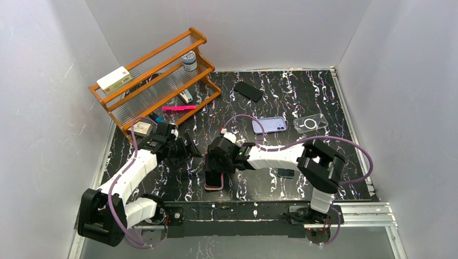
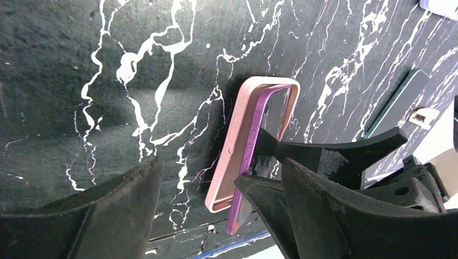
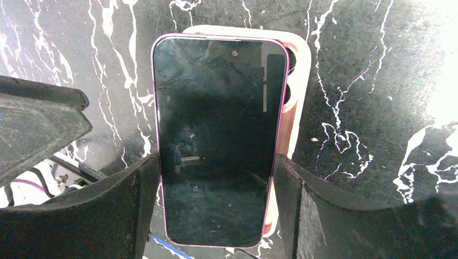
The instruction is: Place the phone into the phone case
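My right gripper (image 3: 216, 200) is shut on a purple-edged phone (image 3: 216, 135), screen up, gripping its long sides near the lower end. The phone is tilted over a pink phone case (image 3: 298, 81) that lies open side up on the black marbled mat. In the left wrist view one long edge of the phone (image 2: 258, 121) sits in the case (image 2: 229, 156) and the other edge is raised. My left gripper (image 2: 195, 171) is open, low over the mat beside the case, its right finger close to the phone's lower end. In the top view both grippers meet near the mat's front middle (image 1: 214, 186).
A wooden rack (image 1: 156, 70) with a white box (image 1: 114, 78) and a jar (image 1: 189, 60) stands at the back left. A lilac phone (image 1: 269, 125), a clear case (image 1: 310, 124), a black case (image 1: 248, 90) and a dark phone (image 1: 286, 172) lie on the mat.
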Motion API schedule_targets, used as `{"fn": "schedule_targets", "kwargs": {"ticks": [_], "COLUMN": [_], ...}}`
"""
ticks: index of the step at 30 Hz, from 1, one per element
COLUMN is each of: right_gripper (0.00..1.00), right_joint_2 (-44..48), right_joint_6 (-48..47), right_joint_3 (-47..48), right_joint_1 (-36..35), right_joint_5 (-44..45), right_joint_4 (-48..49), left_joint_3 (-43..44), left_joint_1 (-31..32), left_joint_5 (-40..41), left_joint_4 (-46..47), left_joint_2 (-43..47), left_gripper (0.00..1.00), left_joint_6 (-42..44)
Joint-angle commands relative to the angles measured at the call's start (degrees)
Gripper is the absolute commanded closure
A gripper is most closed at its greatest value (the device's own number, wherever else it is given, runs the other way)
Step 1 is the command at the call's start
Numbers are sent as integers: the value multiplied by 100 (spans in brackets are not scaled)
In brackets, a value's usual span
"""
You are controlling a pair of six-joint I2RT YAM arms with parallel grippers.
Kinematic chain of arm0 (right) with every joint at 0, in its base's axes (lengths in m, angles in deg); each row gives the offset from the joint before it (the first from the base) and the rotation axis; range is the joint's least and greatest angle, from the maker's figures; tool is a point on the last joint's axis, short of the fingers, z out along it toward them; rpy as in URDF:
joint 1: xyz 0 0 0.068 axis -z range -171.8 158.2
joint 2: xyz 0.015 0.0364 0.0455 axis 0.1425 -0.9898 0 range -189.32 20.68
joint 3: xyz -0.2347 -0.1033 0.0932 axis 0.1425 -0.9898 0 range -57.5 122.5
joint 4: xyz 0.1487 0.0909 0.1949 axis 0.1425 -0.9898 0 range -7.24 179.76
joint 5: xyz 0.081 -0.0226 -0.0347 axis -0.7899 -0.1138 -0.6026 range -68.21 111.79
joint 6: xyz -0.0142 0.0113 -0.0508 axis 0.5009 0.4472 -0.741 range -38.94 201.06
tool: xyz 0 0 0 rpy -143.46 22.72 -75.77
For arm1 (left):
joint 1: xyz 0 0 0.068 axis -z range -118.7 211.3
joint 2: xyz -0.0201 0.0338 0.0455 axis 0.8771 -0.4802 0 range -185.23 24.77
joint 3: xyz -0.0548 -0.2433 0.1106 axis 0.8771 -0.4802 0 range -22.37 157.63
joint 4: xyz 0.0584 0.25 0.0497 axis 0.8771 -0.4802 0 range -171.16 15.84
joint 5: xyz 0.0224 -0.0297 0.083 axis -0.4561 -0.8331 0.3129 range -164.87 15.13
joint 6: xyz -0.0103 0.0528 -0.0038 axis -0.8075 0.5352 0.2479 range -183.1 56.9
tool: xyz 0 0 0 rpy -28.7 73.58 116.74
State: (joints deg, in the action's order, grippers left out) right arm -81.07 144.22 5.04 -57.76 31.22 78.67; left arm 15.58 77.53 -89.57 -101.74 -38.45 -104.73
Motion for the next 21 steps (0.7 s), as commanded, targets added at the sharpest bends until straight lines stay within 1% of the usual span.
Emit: {"fn": "schedule_targets", "kwargs": {"ticks": [1, 6, 10, 14, 18, 21], "right_gripper": [49, 41, 32, 23, 17, 15], "right_joint_2": [134, 159, 171, 150, 153, 181], "right_joint_6": [-91, -158, -199, -207, -186, -185], "right_joint_3": [221, 308, 377, 450, 485, 495], "right_joint_1": [39, 41, 15, -42, -71, -84], "right_joint_5": [539, 476, 336, 314, 314, 296], "right_joint_4": [-342, -361, -334, -400, -499, -509], "left_joint_3": [-160, -248, -327, -428, -451, -481], "left_joint_1": [-41, -40, -36, -33, -37, -40], "left_joint_5": [-414, -578, -660, -738, -796, -906], "left_joint_4": [41, 76, 89, 151, 170, 237], "left_joint_2": [113, 143, 134, 126, 126, 84], "left_gripper": [24, 27, 29, 33, 35, 35], "left_joint_6": [-50, -50, -12, -20, -24, -37]}}
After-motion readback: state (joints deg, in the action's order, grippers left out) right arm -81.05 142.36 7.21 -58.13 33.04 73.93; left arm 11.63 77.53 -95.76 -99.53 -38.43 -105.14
